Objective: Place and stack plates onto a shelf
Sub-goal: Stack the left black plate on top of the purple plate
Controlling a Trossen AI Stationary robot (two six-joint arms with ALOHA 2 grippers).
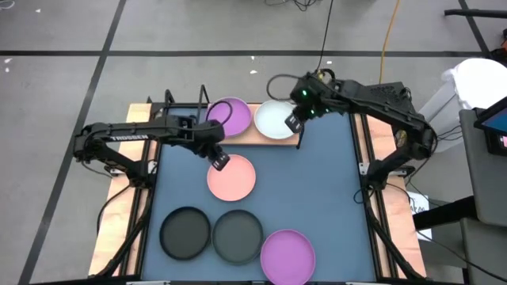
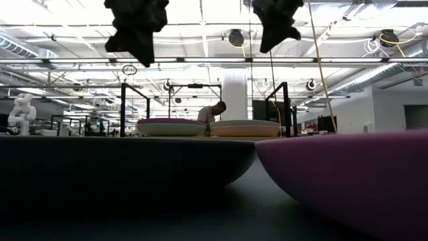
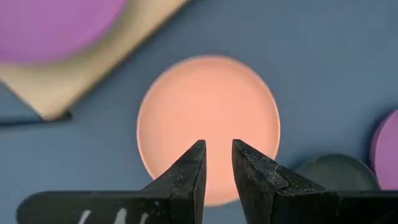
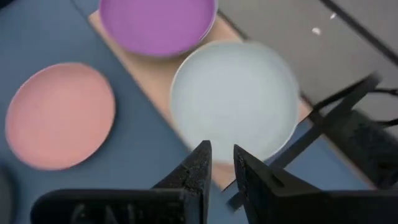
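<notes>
The shelf [image 1: 238, 136], a light wooden board with black wire posts, stands at the table's far side. A purple plate [image 1: 230, 117] and a whitish plate [image 1: 275, 119] lie on it side by side. A pink plate [image 1: 231, 178] lies flat on the blue mat. My left gripper [image 3: 218, 163] hovers over the pink plate's far left rim, fingers a little apart with nothing between them. My right gripper [image 4: 222, 165] hangs above the whitish plate's right rim [image 4: 249, 149], also slightly open and holding nothing. In the low view both grippers [image 2: 137, 33] [image 2: 275, 27] hang well above the plates.
Two dark grey plates [image 1: 184, 232] [image 1: 237, 235] and a second purple plate [image 1: 287, 256] lie on the blue mat [image 1: 333, 198] near the front edge. Bare mat lies to the right of the pink plate. Black shelf posts [image 2: 286, 107] rise beside the plates on the shelf.
</notes>
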